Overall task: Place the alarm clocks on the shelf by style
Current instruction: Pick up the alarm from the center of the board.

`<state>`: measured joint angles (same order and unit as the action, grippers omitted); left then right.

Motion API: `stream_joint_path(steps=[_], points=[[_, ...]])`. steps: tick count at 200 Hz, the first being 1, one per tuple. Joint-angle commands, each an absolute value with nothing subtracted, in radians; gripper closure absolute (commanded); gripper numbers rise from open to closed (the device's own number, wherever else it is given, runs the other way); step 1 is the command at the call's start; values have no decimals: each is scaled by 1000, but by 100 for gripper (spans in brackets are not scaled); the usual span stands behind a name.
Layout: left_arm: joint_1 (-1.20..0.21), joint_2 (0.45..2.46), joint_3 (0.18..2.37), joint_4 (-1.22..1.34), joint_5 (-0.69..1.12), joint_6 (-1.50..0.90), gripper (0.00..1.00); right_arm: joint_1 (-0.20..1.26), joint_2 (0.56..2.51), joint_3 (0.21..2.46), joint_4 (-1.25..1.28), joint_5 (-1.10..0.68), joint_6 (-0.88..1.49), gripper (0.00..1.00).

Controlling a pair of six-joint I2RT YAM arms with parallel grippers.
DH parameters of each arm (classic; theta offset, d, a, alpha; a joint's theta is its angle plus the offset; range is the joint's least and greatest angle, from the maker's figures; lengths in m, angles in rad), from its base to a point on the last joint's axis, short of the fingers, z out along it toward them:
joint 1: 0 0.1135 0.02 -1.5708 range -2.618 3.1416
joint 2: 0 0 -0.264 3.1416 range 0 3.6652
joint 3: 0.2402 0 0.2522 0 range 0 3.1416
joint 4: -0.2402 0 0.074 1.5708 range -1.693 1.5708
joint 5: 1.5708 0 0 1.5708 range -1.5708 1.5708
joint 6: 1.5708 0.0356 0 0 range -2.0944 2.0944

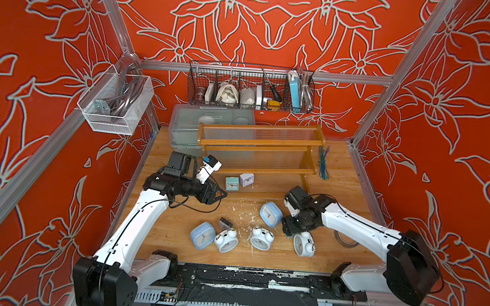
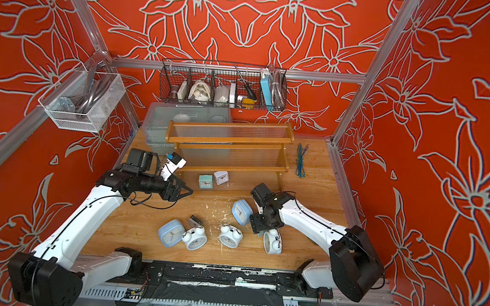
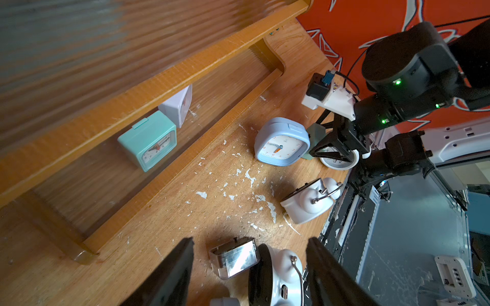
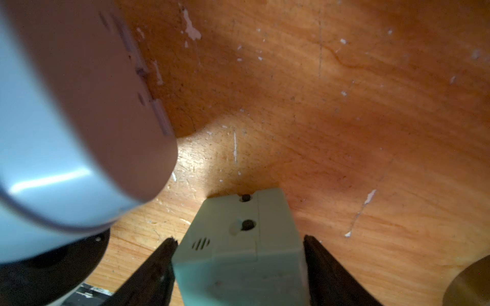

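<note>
A: Right gripper [image 4: 238, 239]?
B: Jaws closing on both sides of a teal cube clock [image 4: 238, 254], down at the table [image 4: 344, 106], beside a light-blue clock [image 4: 66, 132].
A: Left gripper [image 3: 249, 239]?
B: Jaws apart, empty.
A: Shelf [image 1: 261, 144]?
B: Bottom tier: second teal cube [image 1: 231, 183], whitish cube [image 1: 246, 180].

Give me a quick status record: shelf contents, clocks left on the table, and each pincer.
shelf: orange-brown wooden three-tier rack; lowest tier holds a teal cube clock and a whitish-lilac cube clock, side by side
off shelf: on the wooden table, two light-blue rounded-square clocks, three white twin-bell clocks, one small dark cube clock
left pincer: open, empty, above the table
right pincer: low at the table, jaws either side of a second teal cube clock; firm grip not confirmed
</note>
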<state>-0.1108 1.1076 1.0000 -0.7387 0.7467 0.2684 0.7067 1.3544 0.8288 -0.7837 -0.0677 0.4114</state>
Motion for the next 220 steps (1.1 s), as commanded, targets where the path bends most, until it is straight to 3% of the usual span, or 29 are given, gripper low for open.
stream_joint_path(steps=[1,65,132,220], points=[[-104,1089,987,-736,768,273,32,713,1317,822,-797,-20,421,30],[-106,1086,993,-736,819,281,31,683,1168,922,-928,61,503,43],[-204,1085,1023,-741,857,314,28,678,1146,1119,-974,-108,670,51],[-499,1187,1063,-711,677,425,27,679,1100,944,-477,-511,1049,56]])
